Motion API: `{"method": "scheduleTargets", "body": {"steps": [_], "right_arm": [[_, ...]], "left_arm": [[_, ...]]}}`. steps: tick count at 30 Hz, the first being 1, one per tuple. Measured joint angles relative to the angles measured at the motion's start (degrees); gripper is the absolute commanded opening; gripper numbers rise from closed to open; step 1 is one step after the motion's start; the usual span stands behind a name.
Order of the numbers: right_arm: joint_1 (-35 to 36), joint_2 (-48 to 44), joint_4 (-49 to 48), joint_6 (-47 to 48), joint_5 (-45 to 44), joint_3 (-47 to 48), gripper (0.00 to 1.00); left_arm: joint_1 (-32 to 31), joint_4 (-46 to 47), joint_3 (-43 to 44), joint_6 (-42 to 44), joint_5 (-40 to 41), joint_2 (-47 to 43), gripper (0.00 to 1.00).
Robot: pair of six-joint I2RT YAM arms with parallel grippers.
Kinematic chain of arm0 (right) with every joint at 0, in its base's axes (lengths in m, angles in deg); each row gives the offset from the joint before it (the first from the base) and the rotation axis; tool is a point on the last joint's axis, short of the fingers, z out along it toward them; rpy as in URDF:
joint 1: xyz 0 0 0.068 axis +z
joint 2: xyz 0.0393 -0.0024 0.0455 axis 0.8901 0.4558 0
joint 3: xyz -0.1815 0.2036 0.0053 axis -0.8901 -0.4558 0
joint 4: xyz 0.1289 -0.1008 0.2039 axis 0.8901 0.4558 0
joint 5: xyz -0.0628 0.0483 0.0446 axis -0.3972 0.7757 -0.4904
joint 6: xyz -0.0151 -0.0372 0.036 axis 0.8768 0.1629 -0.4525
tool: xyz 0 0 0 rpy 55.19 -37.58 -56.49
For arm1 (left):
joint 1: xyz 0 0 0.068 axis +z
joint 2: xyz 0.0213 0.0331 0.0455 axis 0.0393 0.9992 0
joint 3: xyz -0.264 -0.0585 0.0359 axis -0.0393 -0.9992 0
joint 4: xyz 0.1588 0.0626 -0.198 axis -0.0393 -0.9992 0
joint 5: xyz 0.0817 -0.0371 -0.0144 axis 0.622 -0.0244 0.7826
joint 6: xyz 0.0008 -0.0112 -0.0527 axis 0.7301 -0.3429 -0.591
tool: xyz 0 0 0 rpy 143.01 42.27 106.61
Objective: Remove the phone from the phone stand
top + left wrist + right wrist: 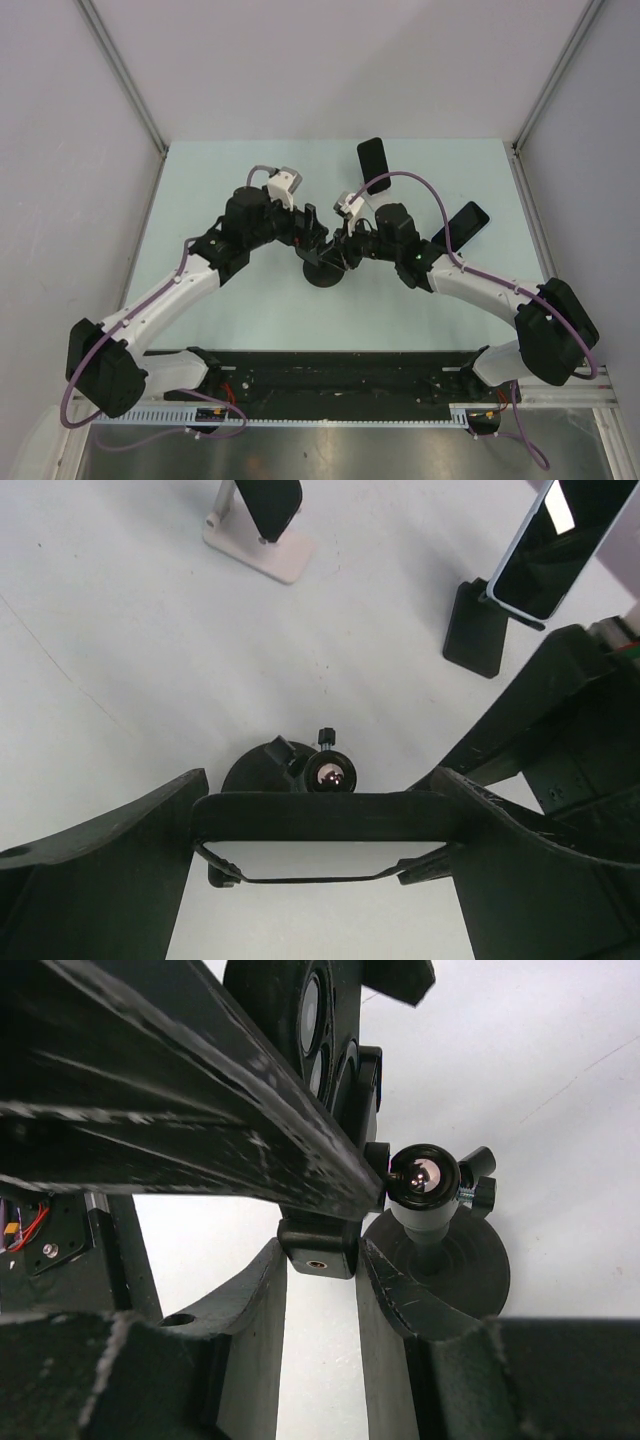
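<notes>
Left wrist view shows the left hand spread to its widest, its fingers flanking the phone, which lies crosswise between them and meets both; whether they press it I cannot tell. Just beyond the fingertips sits the phone stand, its shiny ball joint above a round black base on the bench. The right hand is narrow, its fingertips closed on a small black block of the phone stand beside the ball. Well beyond the left hand, a second phone leans on a white stand and a third phone on a black stand.
</notes>
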Motion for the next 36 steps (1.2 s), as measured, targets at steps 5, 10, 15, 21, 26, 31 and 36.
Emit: {"method": "scheduleTargets", "body": {"steps": [5, 10, 15, 21, 26, 31, 36], "right_arm": [[0.2, 0.0, -0.4, 0.0, -0.3, -0.2, 0.00], [0.2, -0.6, -1.4, 0.0, -0.8, -1.1, 0.00], [0.2, -1.1, -2.2, -0.1, -0.8, -2.0, 0.00], [-0.5, -1.7, -3.0, -1.1, 0.9, -3.0, 0.00], [-1.0, -1.9, -3.1, -1.4, 2.5, -3.2, 0.00], [-1.6, -2.7, -2.9, -1.6, 3.9, -3.9, 0.00], [-2.0, -3.2, -2.6, -2.1, 5.2, -4.3, 0.00]], "left_arm": [[0.0, 0.0, -0.4, 0.0, -0.3, 1.3, 0.77], [-0.1, 0.1, -0.4, 0.1, -0.6, 1.2, 0.44], [-0.1, 0.1, -1.2, 0.5, -0.8, 0.2, 0.10], [0.9, 0.0, -1.8, 1.1, -3.6, -0.7, 0.00], [2.6, -0.2, -2.0, 1.6, -8.0, -0.7, 0.00], [3.3, -0.6, -2.0, 2.7, -11.3, -0.7, 0.00], [3.7, -1.1, -2.0, 4.1, -13.9, -0.9, 0.00]]}}
